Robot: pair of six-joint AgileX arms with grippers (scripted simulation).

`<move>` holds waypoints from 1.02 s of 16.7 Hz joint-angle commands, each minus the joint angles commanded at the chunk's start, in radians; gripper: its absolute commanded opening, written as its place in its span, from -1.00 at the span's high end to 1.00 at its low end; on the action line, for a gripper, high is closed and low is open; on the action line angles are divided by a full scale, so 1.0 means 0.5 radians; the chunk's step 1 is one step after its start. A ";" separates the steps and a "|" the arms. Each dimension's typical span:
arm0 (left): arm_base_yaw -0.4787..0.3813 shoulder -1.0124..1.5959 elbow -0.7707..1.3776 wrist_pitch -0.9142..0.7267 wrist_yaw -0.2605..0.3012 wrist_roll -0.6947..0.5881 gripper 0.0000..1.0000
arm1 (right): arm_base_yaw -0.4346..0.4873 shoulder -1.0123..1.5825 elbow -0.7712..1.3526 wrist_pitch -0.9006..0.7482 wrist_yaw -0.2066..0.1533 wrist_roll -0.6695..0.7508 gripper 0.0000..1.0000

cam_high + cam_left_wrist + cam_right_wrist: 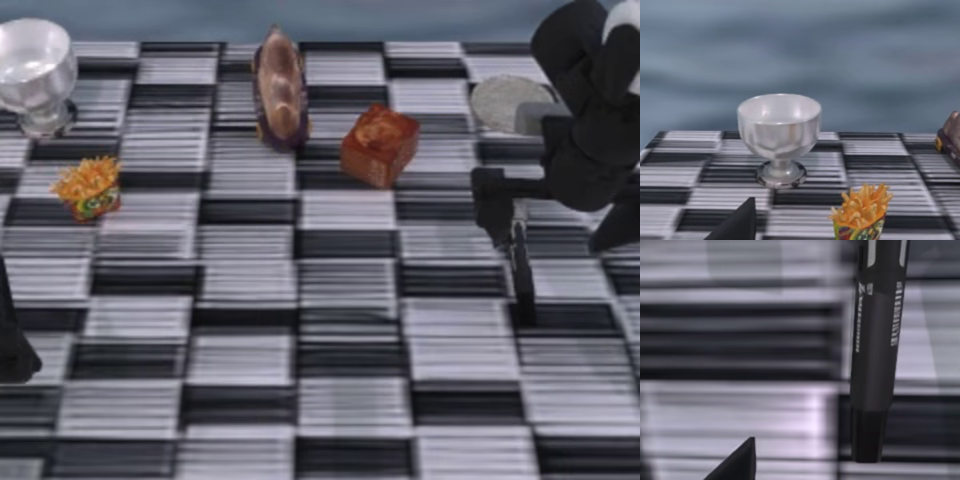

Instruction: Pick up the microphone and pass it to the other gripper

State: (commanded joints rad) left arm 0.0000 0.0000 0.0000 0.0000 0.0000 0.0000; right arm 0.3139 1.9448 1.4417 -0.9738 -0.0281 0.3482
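Black mic handle [872, 370] fills the right wrist view's right side, one fingertip [737, 462] at lower left. In the top view, the right gripper [505, 215] at right centre is beside the mic [520, 265]. Left arm [12, 340] sits at the left edge, its fingers' state unclear. Cube [379, 145], fries [88, 187], cup [35, 72] and disc [508, 103] lie along the top.

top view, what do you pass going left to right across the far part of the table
goblet → carton of fries → brown figurine → brown cube → grey disc → right gripper beside the microphone
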 joint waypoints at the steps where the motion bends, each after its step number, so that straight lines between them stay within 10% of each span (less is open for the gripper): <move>1: 0.000 0.000 0.000 0.000 0.000 0.000 -1.00 | 0.002 0.010 0.009 -0.005 0.000 0.002 -1.00; 17: 0.000 0.000 0.000 0.000 0.000 0.000 -1.00 | 0.020 0.389 -0.282 0.666 0.005 0.025 -1.00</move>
State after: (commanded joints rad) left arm 0.0000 0.0000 0.0000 0.0000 0.0000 0.0000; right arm 0.3239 2.1392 1.3006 -0.6406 -0.0258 0.3608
